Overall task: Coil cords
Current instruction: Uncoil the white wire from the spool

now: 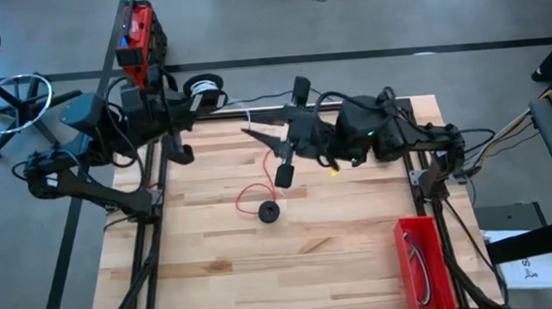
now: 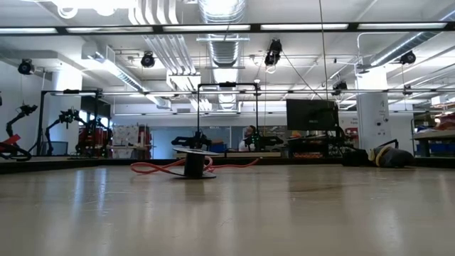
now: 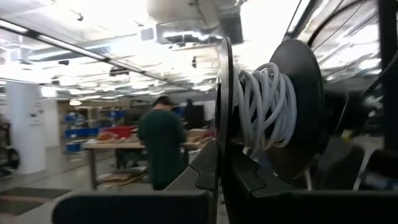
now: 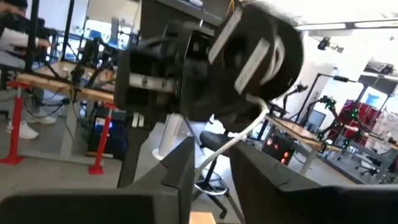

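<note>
Though spooled, white cord (image 3: 264, 102) in left claw (image 3: 219, 165).

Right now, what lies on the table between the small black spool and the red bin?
High view: only bare wood lies between the small black spool and the red bin. The red cord loops off on the spool's other side.
</note>
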